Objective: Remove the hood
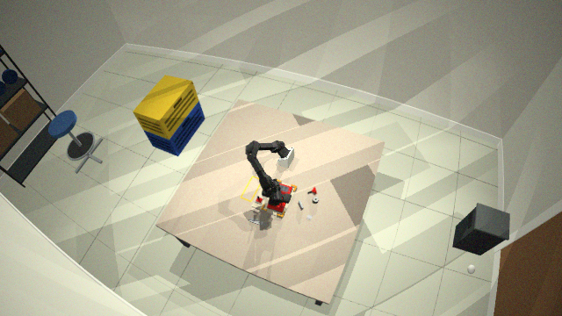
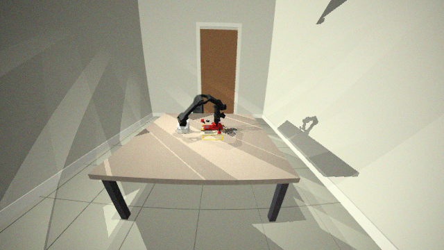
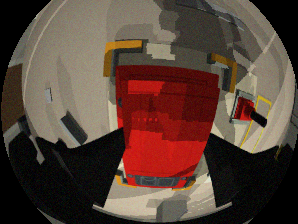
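The black gripper [image 1: 279, 198] [image 2: 217, 124] [image 3: 166, 133] points down over the toy car [image 1: 293, 188] [image 2: 203, 130] [image 3: 124, 46], and its two fingers are closed on the sides of the big red hood [image 1: 276, 206] [image 2: 209, 127] [image 3: 167, 112], which is right over the car and outside the yellow marked area [image 1: 247, 187] [image 2: 212, 139] [image 3: 264, 100]. Seen from the table's [image 1: 211, 175] [image 2: 194, 156] [image 3: 85, 50] near end, the yellow box shape is on the near side of the car, and the arm's white base [image 1: 286, 163] [image 2: 180, 131] is to the left. A little red piece with a black tip [image 1: 259, 199] [image 2: 219, 132] [image 3: 245, 108] sits near the yellow line, and another red bit [image 1: 313, 190] [image 2: 202, 120] is on the car's far side.
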Robot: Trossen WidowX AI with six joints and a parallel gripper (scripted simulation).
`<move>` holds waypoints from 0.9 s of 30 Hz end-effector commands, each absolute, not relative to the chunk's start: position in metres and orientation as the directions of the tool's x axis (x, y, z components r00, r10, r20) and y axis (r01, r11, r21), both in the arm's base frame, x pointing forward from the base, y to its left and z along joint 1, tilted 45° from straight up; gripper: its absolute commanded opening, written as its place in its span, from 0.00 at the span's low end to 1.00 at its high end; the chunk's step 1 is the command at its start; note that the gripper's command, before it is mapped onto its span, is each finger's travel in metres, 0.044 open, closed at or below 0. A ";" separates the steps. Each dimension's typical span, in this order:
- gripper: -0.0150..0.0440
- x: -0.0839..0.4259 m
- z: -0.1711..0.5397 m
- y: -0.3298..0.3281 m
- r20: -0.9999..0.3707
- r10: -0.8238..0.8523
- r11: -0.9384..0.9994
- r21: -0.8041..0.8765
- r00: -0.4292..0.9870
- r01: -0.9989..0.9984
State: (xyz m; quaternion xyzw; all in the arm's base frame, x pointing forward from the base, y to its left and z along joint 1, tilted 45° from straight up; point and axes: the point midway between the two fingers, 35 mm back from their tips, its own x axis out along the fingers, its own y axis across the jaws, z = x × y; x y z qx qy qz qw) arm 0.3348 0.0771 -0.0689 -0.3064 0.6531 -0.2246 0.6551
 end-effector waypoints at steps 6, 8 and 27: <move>0.25 0.335 -0.064 0.083 -0.722 -0.691 0.716 -0.691 0.047 -0.099; 0.25 0.335 -0.063 0.084 -0.722 -0.690 0.716 -0.691 0.047 -0.099; 0.25 0.334 -0.053 0.094 -0.722 -0.690 0.716 -0.690 0.046 -0.099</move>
